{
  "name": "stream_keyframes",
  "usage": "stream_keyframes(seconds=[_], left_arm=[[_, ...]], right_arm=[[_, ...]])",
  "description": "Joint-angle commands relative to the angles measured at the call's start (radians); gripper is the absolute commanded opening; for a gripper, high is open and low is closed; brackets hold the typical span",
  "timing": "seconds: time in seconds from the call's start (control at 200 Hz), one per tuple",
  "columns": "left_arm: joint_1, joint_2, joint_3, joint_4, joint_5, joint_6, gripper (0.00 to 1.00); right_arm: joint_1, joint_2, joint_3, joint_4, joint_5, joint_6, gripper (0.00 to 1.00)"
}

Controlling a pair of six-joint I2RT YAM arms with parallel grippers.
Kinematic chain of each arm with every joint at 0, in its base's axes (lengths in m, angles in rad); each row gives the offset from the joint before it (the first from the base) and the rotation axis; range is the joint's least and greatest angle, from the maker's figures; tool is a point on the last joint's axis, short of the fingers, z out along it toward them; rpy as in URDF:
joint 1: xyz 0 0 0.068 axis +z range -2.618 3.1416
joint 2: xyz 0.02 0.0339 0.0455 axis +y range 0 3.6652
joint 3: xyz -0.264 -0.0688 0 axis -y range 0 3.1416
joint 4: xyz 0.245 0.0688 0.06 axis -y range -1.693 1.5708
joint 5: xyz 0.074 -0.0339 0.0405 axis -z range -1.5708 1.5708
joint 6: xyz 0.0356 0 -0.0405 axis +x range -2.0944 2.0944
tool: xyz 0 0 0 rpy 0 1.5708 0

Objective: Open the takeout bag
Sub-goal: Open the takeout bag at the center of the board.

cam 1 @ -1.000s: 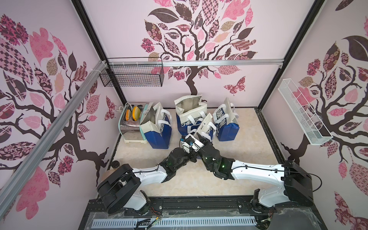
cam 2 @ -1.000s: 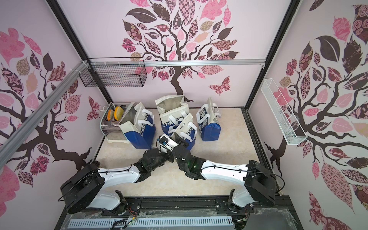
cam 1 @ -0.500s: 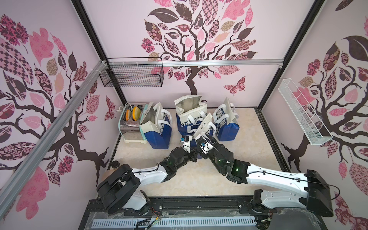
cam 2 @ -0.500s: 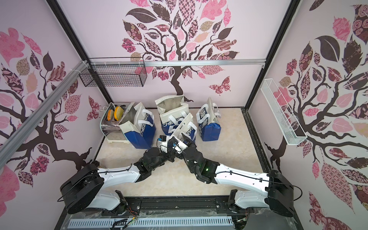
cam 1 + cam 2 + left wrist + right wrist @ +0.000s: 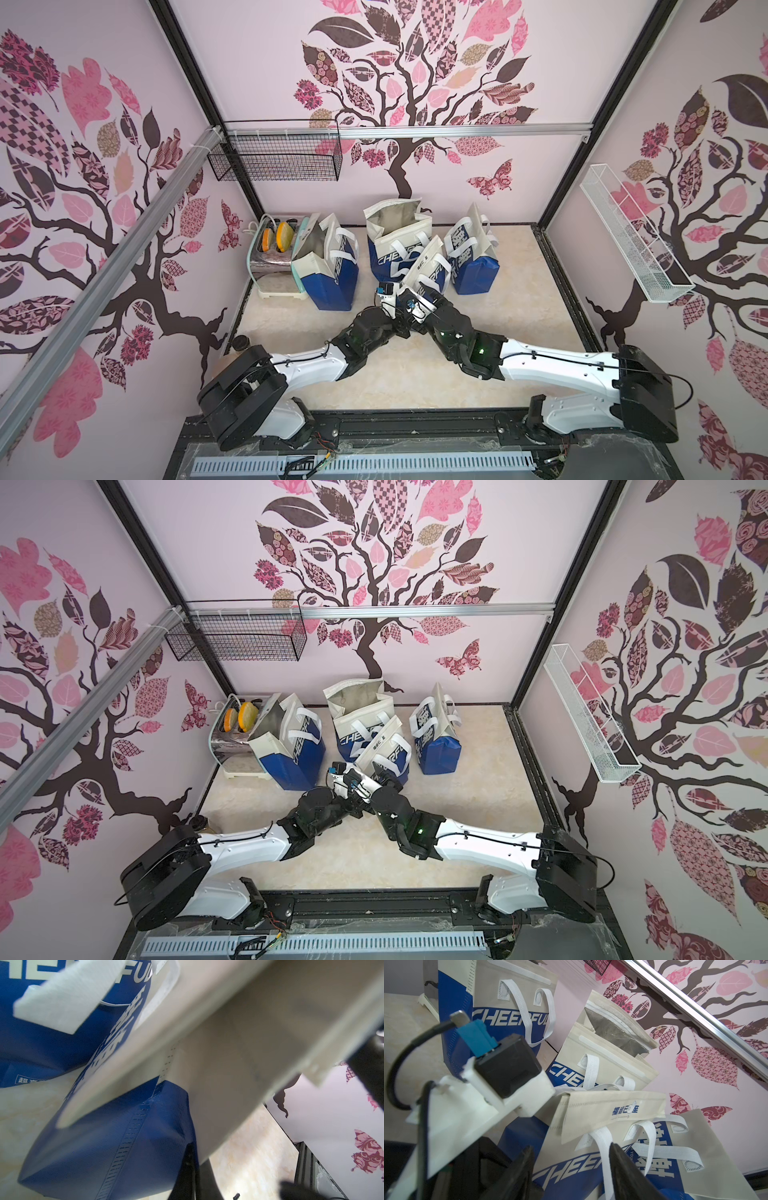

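Clamped fully shut at the left gripper (image 5: 400,291), apparently on the near corner of the takeout bag (image 5: 430,266). Pinch itself visible from the left wrist camera, the closed fingertips meeting on the bag's edge. Purpose, on judgement: anchoring one side of the mouth so that a pull on the other side parts it instead of dragging the whole bag.

Spread moderately at the right gripper (image 5: 572,1169) and gripping nothing. Black fingers (image 5: 629,1174) on either side of a white handle strap (image 5: 601,1142), close to it but not closed on it. Set there, on judgement, to take the strap or front panel and peel it from the fold-over flap (image 5: 610,1109).

Folded down along that flap, so not yet opened. Foremost of the group on the table (image 5: 291,332), just in front of an open bag (image 5: 392,216) with silver lining showing, between a left bag (image 5: 328,270) and a right bag (image 5: 471,266).
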Motion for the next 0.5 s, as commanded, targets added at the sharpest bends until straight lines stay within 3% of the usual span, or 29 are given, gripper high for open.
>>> stream_keyframes(seconds=[0.0,0.495], left_arm=[[-0.003,-0.024,0.011,-0.001,0.001,0.019,0.00],[-0.004,-0.024,0.012,-0.014,0.001,0.034,0.00]], right_arm=[[-0.003,0.020,0.048,0.048,0.027,-0.019,0.61],[-0.007,0.033,0.040,0.118,0.076,-0.062,0.57]])
